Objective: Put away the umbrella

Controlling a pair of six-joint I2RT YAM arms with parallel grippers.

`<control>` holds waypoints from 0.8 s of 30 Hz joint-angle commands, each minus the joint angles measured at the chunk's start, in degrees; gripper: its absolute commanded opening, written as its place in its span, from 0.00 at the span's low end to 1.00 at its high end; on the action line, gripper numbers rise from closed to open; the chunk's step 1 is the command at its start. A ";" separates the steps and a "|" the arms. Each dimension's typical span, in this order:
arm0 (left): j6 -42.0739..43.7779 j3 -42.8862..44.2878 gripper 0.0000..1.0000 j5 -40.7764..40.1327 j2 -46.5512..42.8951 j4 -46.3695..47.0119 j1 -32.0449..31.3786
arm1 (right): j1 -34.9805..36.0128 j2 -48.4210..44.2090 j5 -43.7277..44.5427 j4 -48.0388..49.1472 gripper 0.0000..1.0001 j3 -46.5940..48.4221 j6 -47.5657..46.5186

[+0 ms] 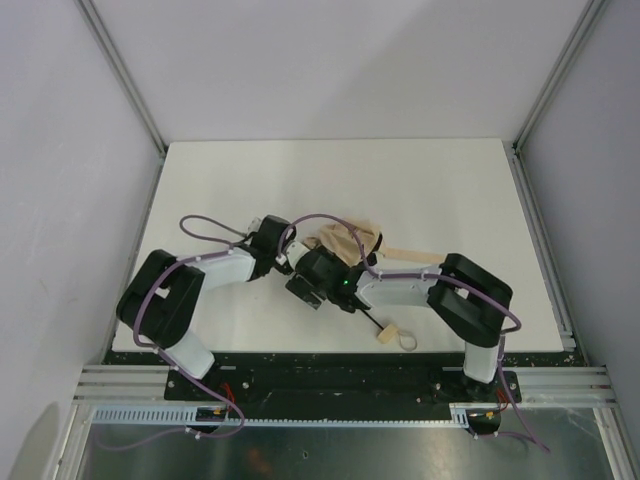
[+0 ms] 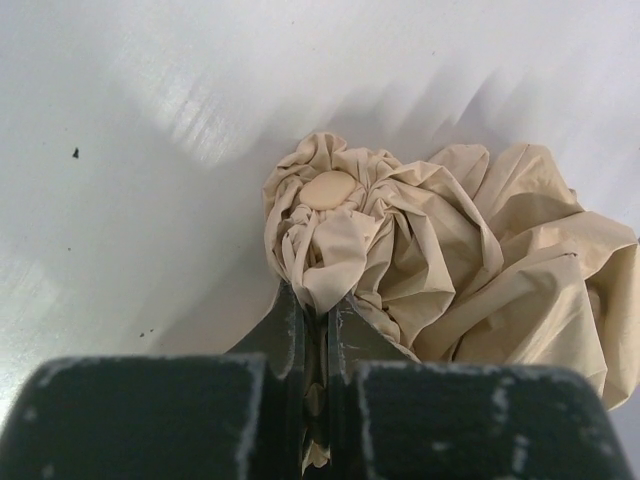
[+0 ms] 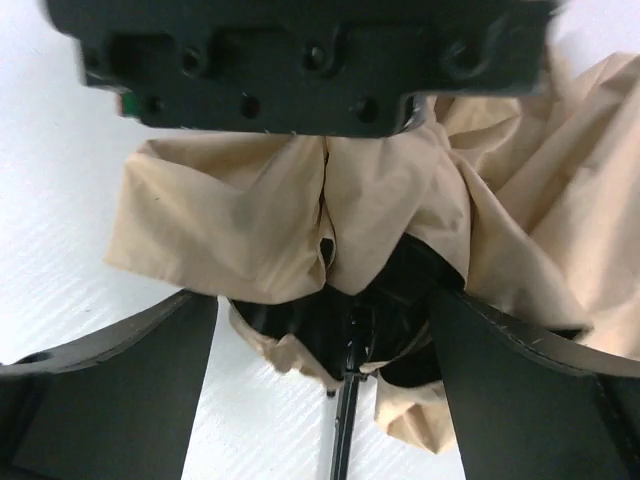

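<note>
Umbrella (image 1: 345,243), mid-tabletop | left gripper (image 2: 315,305) pinches its fabric | right gripper (image 3: 320,300) spread | I fear slick fabric slipping out.

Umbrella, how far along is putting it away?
Done: the umbrella lies collapsed, its canopy bunched on the table. In hand: the left gripper is shut on a fabric fold beside the tip cap; the right gripper stands open around the canopy's underside. Left: the shaft looks extended, the handle lies near the table's front edge, and the fabric is loose, unwrapped.
</note>
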 commanded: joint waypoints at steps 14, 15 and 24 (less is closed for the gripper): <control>3.26 -6.41 0.00 1.40 -3.46 -18.01 -0.30 | -4.99 14.10 -14.66 -8.55 0.18 -1.45 6.93; 3.93 -6.82 0.00 1.09 -4.76 -17.20 0.02 | -5.10 14.11 -16.51 -8.19 0.10 -1.92 7.39; 8.57 -13.18 0.71 4.86 -15.41 -7.20 4.30 | -8.16 12.41 -38.04 -2.62 0.00 -3.40 11.09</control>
